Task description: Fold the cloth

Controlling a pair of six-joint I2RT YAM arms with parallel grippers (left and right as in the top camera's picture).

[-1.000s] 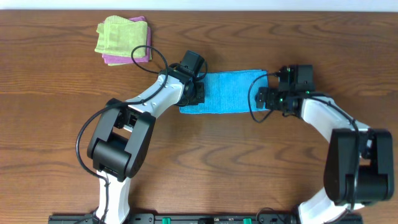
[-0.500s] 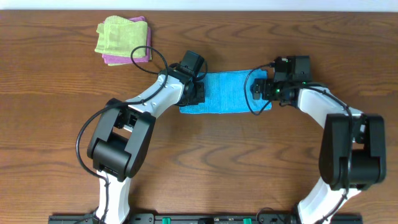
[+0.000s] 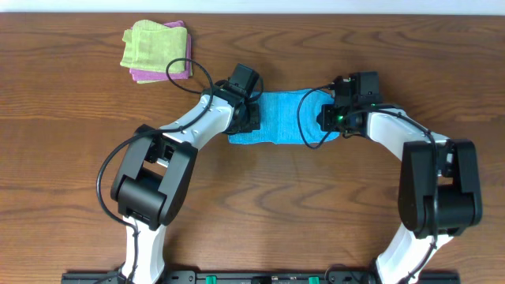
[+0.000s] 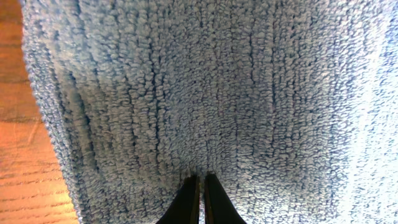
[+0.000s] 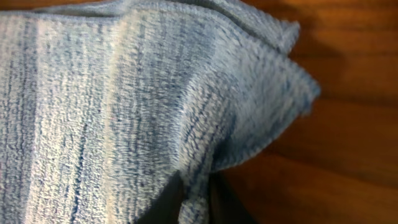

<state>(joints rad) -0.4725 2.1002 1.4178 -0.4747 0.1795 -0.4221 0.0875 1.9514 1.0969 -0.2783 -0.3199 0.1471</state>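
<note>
The sky-blue cloth (image 3: pixel 280 118) lies as a folded strip on the wooden table between my two grippers. My left gripper (image 3: pixel 251 117) is at its left end. In the left wrist view the terry of the cloth (image 4: pixel 205 93) fills the frame, and the left gripper (image 4: pixel 200 183) is shut with a thin sliver of cloth pinched at its tips. My right gripper (image 3: pixel 330 120) is at the cloth's right end. In the right wrist view the right gripper (image 5: pixel 196 199) is shut on a raised fold of the cloth (image 5: pixel 112 93), whose corner curls up over the wood.
A light green folded cloth (image 3: pixel 154 43) lies on a pink one (image 3: pixel 180 73) at the back left of the table (image 3: pixel 79 158). Black cables loop off both wrists above the cloth's ends.
The right gripper moved left onto the cloth's right end and closed on it, bunching that end up. The left arm has not moved.
</note>
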